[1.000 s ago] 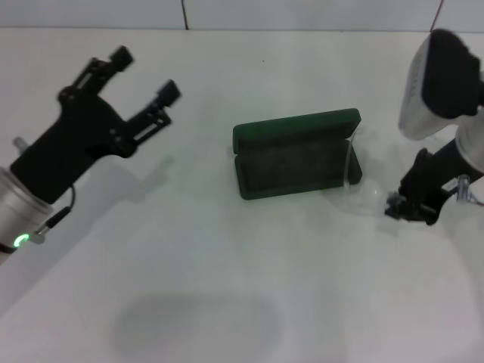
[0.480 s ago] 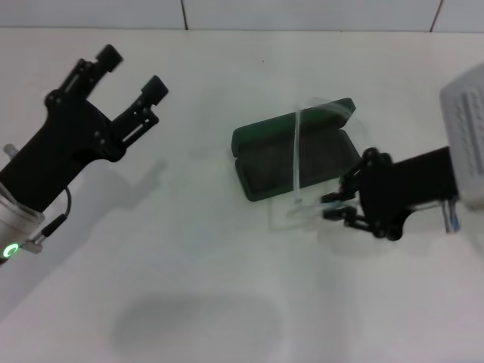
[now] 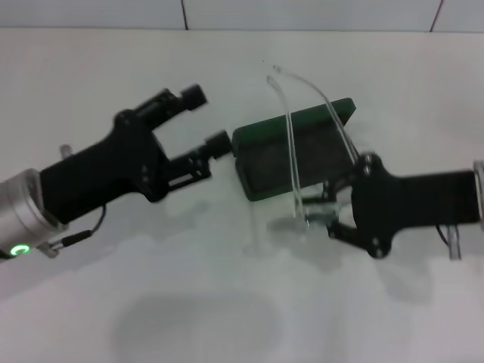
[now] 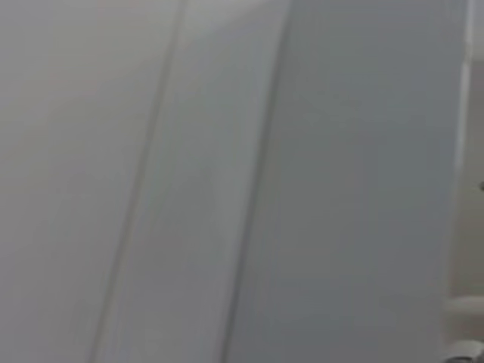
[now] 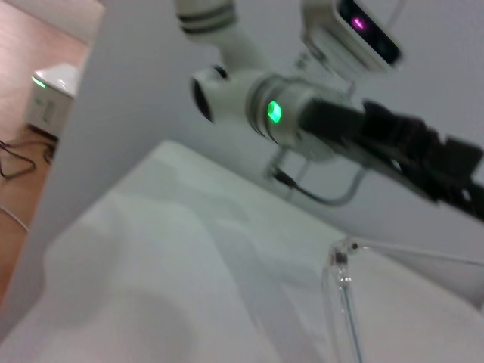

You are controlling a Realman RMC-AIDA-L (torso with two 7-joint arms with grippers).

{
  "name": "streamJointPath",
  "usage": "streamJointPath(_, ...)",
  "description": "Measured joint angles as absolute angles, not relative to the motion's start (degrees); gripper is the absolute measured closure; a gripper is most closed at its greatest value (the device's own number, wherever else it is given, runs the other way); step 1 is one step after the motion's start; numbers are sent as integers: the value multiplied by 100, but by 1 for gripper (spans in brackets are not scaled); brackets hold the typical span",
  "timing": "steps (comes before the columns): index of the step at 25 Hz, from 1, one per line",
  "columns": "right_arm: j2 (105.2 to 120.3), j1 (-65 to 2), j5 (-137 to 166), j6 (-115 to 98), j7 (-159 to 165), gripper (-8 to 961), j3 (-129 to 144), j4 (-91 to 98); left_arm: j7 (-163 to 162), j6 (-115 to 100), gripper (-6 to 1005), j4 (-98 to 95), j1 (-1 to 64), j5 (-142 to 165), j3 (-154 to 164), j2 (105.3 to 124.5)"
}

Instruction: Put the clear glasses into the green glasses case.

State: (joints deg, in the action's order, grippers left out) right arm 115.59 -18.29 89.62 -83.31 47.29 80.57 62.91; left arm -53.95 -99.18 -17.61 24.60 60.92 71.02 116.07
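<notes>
The green glasses case (image 3: 261, 138) lies open at the table's middle, its dark lining facing up. The clear glasses (image 3: 292, 162) are tilted up over the case's near right part, with both clear arms rising above it. My right gripper (image 3: 323, 216) is shut on the glasses' lens end, just in front of the case's right half. My left gripper (image 3: 206, 119) hangs open right beside the case's left end, holding nothing. In the right wrist view a hinge of the glasses (image 5: 342, 281) shows close up. The left wrist view shows mostly grey panels with seams.
The white table (image 3: 189, 302) stretches bare toward the front. A tiled wall edge (image 3: 302, 15) runs along the back. The right wrist view shows my left arm (image 5: 302, 113) with a green light, and a floor drop beyond the table's edge (image 5: 45, 249).
The left gripper swung right to the case's left end. The right gripper tipped the glasses further up, so both arms now stand over the case.
</notes>
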Motion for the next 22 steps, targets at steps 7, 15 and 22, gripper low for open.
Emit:
streamJointPath(7, 11559, -1860, 8668, -8856, 3724, 829, 7971, 5659, -5699, -10049, 183, -2090, 2531, 6515, 7102, 11579)
streamJointPath(15, 11582, -1903, 8403, -8979, 3005, 829, 8007, 5230, -5782, -10287, 184, -2120, 2625, 6607, 7101, 11554)
streamJointPath(22, 11586, -2036, 8307, -9099, 2757, 829, 8017, 4968, -6402, -10236, 184, -2114, 2984, 6860, 7096, 11549)
